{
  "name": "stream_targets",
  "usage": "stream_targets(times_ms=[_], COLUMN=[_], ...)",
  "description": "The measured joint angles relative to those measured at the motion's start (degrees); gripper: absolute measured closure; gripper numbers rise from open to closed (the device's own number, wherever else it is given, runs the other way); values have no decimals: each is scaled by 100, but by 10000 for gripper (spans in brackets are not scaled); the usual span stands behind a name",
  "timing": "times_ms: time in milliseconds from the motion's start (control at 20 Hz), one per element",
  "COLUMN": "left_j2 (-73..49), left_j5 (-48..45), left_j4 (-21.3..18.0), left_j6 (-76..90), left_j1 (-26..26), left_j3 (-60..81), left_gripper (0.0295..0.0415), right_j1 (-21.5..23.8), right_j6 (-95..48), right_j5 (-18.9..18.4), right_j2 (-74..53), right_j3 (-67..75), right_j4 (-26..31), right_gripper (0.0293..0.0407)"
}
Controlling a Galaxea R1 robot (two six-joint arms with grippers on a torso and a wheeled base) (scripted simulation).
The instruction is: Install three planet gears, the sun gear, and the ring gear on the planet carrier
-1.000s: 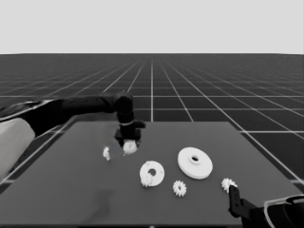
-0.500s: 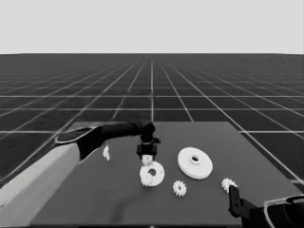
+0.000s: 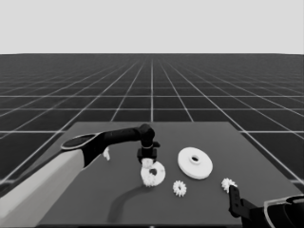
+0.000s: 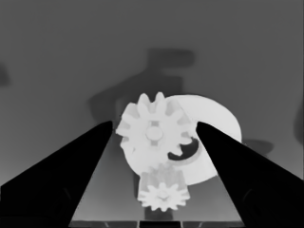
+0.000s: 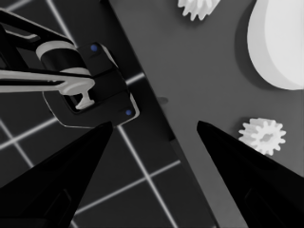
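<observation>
The left gripper point(image 3: 148, 161) is over the middle of the table. One gear point(image 4: 154, 132) sits between its two fingers, just above the smaller round part point(image 3: 156, 175). I cannot tell if the fingers pinch the gear or not. A second gear point(image 4: 163, 194) is at the rim of that part. The larger round part point(image 3: 194, 163) lies just to the right. Two more gears point(image 3: 179, 188) point(image 3: 228, 184) lie nearer the front. A thin white piece point(image 3: 106, 153) lies beside the left arm. The right gripper point(image 3: 232, 197) waits at the front right corner, fingers apart, holding nothing.
</observation>
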Motion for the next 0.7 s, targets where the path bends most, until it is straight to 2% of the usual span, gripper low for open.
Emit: stream_targets(times_ms=[100, 350, 400, 450, 500, 600, 700], left_j2=[0, 1, -316, -382, -369, -326, -304], left_j5=[-1, -2, 472, 641, 712, 776, 801], left_j4=[1, 1, -592, -1059, -1353, -1626, -1718], left_j6=[1, 1, -499, -645, -641, -575, -537], left_j1=[1, 1, -534, -1140, -1497, -1806, -1899], left_j3=[-2, -3, 914, 1150, 1136, 1024, 962], left_gripper=[326, 326, 326, 326, 326, 326, 326], right_j1=[0, 0, 0, 0, 0, 0, 0], right_j6=[0, 0, 0, 0, 0, 0, 0], right_j5=[0, 0, 0, 0, 0, 0, 0], right_j2=[0, 0, 0, 0, 0, 0, 0], right_j3=[0, 0, 0, 0, 0, 0, 0], right_j4=[0, 0, 0, 0, 0, 0, 0], right_gripper=[315, 315, 315, 315, 315, 315, 315])
